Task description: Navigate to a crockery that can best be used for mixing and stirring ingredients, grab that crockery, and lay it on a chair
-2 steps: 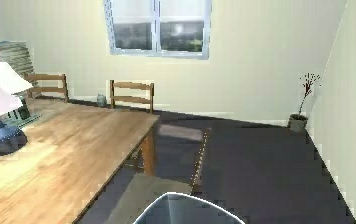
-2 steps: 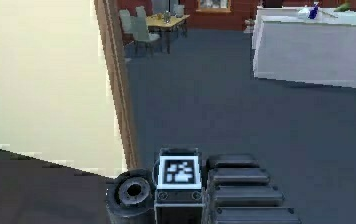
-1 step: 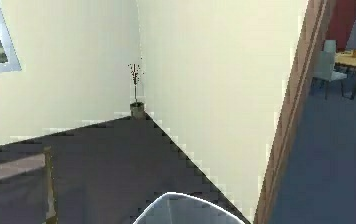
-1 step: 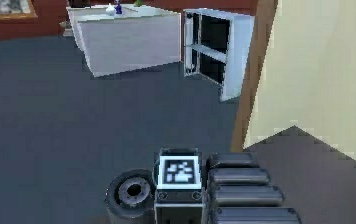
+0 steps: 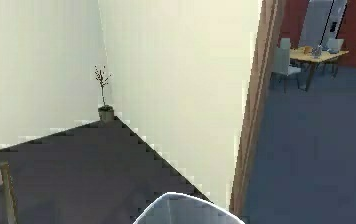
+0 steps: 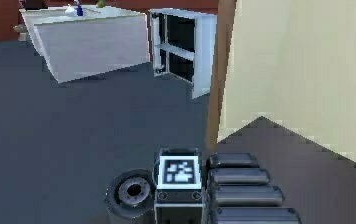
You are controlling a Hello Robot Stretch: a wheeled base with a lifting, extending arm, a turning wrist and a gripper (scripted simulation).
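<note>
In the forward view, a wooden furniture edge [image 5: 0, 195] sits at the lower left; a potted bare twig [image 5: 104, 98] stands in the corner; a pale rounded rim [image 5: 186, 208] lies at the bottom edge, too cut off to call a mixing bowl; right of it rises a wooden door frame [image 5: 252, 110]; beyond that, a chair [image 5: 283, 62] stands beside a dining worktop [image 5: 322, 58]. In the arm side view, a white worktop [image 6: 86, 48] comes first; then an open white cabinet [image 6: 181, 50]; the wrist joint sits low beside the arm [image 6: 248, 185]; the pincer is out of view; I cannot tell whether it holds anything.

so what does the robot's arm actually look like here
The arm is a row of dark, glossy blocks with rounded edges. At its end sits a white square marker with black marks. Left of that is the wrist joint, a dark round body with a ring-shaped top.
</note>
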